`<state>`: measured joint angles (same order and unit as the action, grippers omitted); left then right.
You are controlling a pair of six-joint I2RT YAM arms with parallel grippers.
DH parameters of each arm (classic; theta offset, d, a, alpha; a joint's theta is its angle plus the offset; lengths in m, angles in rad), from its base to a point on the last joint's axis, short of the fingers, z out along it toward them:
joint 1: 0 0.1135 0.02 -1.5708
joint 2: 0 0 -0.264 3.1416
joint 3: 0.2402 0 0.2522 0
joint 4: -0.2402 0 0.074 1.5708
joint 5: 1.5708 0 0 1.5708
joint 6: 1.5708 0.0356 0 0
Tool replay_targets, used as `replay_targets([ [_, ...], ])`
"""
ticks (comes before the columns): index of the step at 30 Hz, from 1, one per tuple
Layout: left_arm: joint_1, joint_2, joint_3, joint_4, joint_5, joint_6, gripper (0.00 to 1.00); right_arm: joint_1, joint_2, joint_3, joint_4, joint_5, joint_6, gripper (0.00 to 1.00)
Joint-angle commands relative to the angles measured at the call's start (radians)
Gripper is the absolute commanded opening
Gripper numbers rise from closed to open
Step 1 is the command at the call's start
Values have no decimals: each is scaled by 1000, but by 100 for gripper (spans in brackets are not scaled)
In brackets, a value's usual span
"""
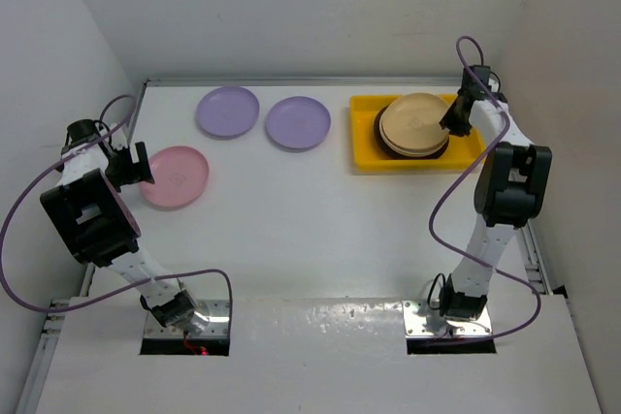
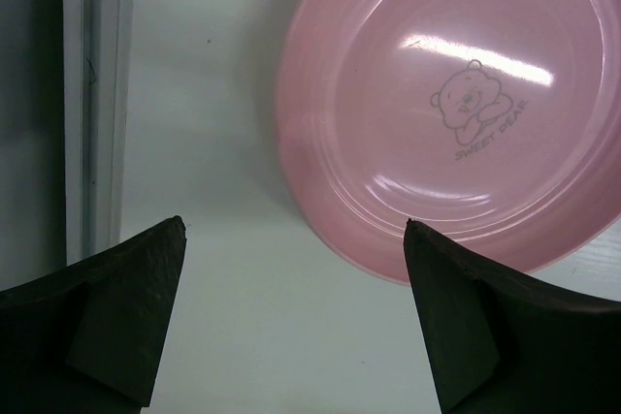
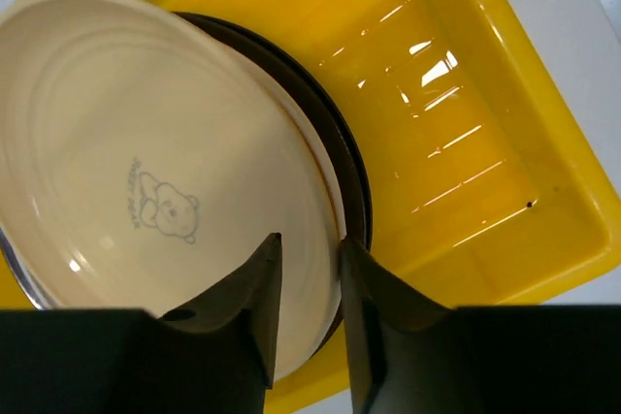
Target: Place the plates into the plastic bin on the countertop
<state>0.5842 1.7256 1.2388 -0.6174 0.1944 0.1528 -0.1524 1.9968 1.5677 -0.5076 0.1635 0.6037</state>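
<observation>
A pink plate (image 1: 175, 175) lies on the white countertop (image 1: 291, 220) at the left. My left gripper (image 1: 131, 164) is open just left of it; in the left wrist view (image 2: 294, 225) the pink plate (image 2: 456, 104) sits ahead and to the right, with its rim beside the right finger. Two lilac plates (image 1: 227, 111) (image 1: 298, 122) lie at the back. The yellow bin (image 1: 364, 152) holds a stack topped by a cream plate (image 1: 415, 121). My right gripper (image 1: 453, 123) (image 3: 310, 239) is slightly open at the rim of the cream plate (image 3: 146, 162), above dark-rimmed plates (image 3: 349, 172).
The metal table edge (image 2: 92, 94) runs close to the left of my left gripper. The side walls stand near both arms. The right end of the bin floor (image 3: 466, 143) is bare yellow.
</observation>
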Motion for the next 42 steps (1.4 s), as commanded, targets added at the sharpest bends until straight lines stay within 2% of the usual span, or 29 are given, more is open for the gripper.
replay_targets([
  [1,11,-4,33,15,0,-6,94,8,8,51,12,-24,-24,32],
  [3,11,-4,33,15,0,-6,94,16,14,60,-11,-7,-41,53],
  [4,11,-4,33,15,0,-6,94,20,23,81,-53,14,-74,68],
  [7,11,5,33,15,0,-6,94,56,4,97,-77,132,-128,75],
  [11,11,17,33,15,0,-6,94,143,-152,40,10,198,-98,74],
  [12,11,17,33,15,0,-6,94,234,-170,23,73,197,-53,72],
  [14,11,26,33,15,0,-15,94,295,-217,-65,240,200,19,67],
  [15,11,37,33,15,0,-15,94,385,-219,-80,277,194,84,67],
  [17,2,37,33,15,0,-15,93,437,-172,-94,370,189,232,66],
  [18,2,37,33,15,0,-15,93,506,-149,-83,386,188,263,66],
  [19,2,37,33,15,0,-15,93,528,-69,-37,405,182,351,67],
  [23,2,28,33,15,-26,19,93,608,104,144,325,166,500,67],
  [28,2,28,11,15,-73,54,93,632,192,155,297,218,636,66],
  [34,2,49,1,24,-50,45,93,643,319,275,212,209,691,63],
  [37,2,60,1,24,-50,45,93,645,362,272,224,203,738,58],
  [41,2,60,10,24,-41,45,93,642,431,314,187,174,810,47],
  [42,2,60,10,24,-41,45,93,643,453,336,155,162,841,41],
])
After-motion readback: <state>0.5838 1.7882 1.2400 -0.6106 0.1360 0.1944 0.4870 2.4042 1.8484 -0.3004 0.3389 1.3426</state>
